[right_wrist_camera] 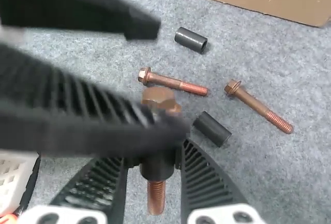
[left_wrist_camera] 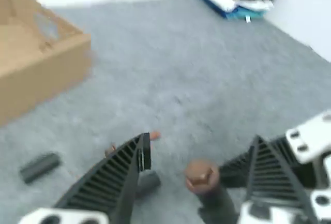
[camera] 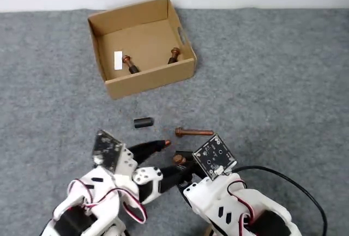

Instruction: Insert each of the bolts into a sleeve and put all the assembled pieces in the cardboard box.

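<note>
The right tool [right_wrist_camera: 154, 157] is clamped on a black sleeve [right_wrist_camera: 158, 168], low over the near middle of the table [camera: 283, 83]. A copper bolt [right_wrist_camera: 160, 101] runs right through that sleeve, head out of one end and thread out of the other. The left tool [left_wrist_camera: 200, 140] reaches in from the left with its jaws apart, one on each side of the bolt's head, and I can't see either one touching it. To me the joining looks done, so the job now is to get this piece away cleanly. The left tool should back off straight, without brushing the head and dragging the bolt out. The right one ought to keep its squeeze on the sleeve and hold the head end no lower than the thread end, since I'd guess the fit is loose. Just beyond lie a loose bolt [right_wrist_camera: 173, 83], a second loose bolt [right_wrist_camera: 258, 107] and a spare sleeve [right_wrist_camera: 212, 128], with another spare sleeve [camera: 143, 122] farther off; lift over them. The cardboard box [camera: 152, 79] sits at the far left with one finished piece [camera: 131, 65] and a second finished piece [camera: 174, 55] inside; go down into it before letting go
</note>
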You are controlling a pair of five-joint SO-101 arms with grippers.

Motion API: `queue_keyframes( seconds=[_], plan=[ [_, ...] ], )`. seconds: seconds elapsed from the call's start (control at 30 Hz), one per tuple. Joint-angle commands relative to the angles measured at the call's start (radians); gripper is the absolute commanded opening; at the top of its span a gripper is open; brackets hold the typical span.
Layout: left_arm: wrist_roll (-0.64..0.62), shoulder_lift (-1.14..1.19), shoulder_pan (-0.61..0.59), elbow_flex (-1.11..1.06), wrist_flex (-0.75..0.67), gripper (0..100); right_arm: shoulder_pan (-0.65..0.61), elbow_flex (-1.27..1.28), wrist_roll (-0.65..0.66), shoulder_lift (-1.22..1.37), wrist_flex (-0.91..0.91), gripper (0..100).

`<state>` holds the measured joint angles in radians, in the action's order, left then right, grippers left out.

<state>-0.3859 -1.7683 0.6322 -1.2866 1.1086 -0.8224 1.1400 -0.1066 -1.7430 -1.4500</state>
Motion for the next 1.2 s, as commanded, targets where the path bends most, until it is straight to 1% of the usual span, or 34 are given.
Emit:
queue_keyframes(
  seconds=[0.0, 0.1, 0.13, 0.2, 0.27, 0.37, 0.47, 0.57, 0.67, 0.77, 0.87, 0.97, 1.03, 1.17],
  plan=[
    [0.048, 0.005, -0.075, 0.068, 0.006, 21, 0.021, -0.017, 0.006, -0.005, 0.027, 0.8],
    [0.051, 0.005, -0.166, 0.064, 0.006, 4, 0.042, -0.017, 0.006, -0.005, 0.027, 0.8],
    [0.057, 0.005, -0.198, 0.059, 0.008, 0, 0.047, -0.017, 0.006, -0.005, 0.027, 0.8],
    [0.069, 0.005, -0.261, 0.022, 0.008, 2, 0.061, -0.017, 0.006, -0.005, 0.027, 0.8],
    [0.069, 0.005, -0.310, -0.038, 0.005, 0, 0.088, -0.017, 0.006, -0.007, 0.027, 0.8],
    [0.075, 0.005, -0.391, -0.173, -0.032, 0, 0.120, -0.015, 0.006, -0.007, 0.025, 0.8],
    [0.163, 0.005, -0.470, -0.292, -0.077, 0, 0.143, -0.011, 0.006, -0.007, 0.025, 0.8],
    [0.198, 0.005, -0.532, -0.358, -0.129, 0, 0.180, -0.009, 0.006, -0.007, 0.025, 0.8],
    [0.198, 0.006, -0.563, -0.401, -0.153, 0, 0.225, -0.008, 0.005, -0.007, 0.025, 0.8],
    [0.196, 0.005, -0.568, -0.401, -0.118, 0, 0.277, -0.006, 0.003, 0.005, 0.027, 0.8],
    [0.196, 0.005, -0.589, -0.401, -0.121, 0, 0.294, -0.028, 0.008, 0.036, 0.030, 0.8],
    [0.192, 0.011, -0.598, -0.401, -0.112, 0, 0.294, -0.132, 0.008, 0.154, 0.110, 0.8],
    [0.192, 0.009, -0.600, -0.401, -0.091, 0, 0.295, -0.235, 0.008, 0.306, 0.168, 0.8],
    [0.192, 0.011, -0.598, -0.401, -0.091, 0, 0.295, -0.500, 0.008, 0.670, 0.240, 0.8]
  ],
)
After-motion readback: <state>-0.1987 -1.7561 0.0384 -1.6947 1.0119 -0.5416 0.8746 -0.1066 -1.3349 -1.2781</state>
